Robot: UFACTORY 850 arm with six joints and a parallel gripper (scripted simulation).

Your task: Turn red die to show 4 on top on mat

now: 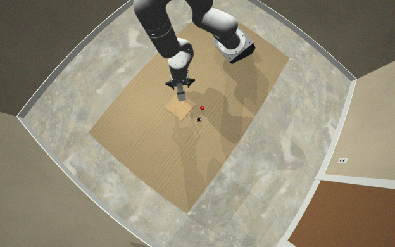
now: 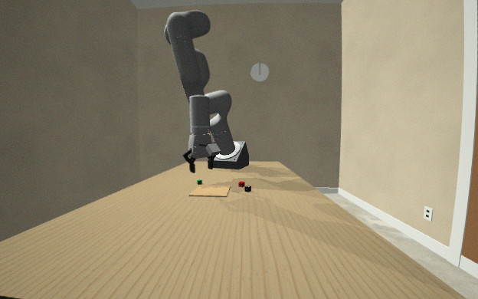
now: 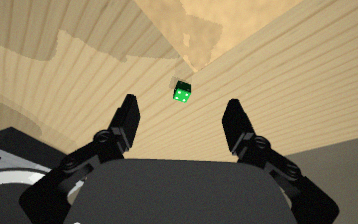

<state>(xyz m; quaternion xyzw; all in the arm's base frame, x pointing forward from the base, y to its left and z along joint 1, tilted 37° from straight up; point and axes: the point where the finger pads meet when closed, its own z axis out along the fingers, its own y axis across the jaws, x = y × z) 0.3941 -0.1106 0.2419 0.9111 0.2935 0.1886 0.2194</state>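
The red die [image 1: 202,107] lies on the wooden table, just off the mat's right corner; it also shows in the side view [image 2: 241,184]. The tan mat [image 1: 180,107] lies flat on the table, with nothing on it in the side view [image 2: 210,191]. My gripper [image 2: 199,165] is open and empty. It hangs above the table over the green die [image 2: 199,182], which lies just beyond the mat's far corner. In the wrist view the green die [image 3: 182,92] shows between and beyond my fingers, next to the mat's corner [image 3: 200,35]. The arm hides the green die in the overhead view.
A black die [image 1: 199,119] lies on the table close to the red die, near the mat's right edge, and shows in the side view [image 2: 247,188]. The arm's base [image 1: 234,47] stands at the table's far end.
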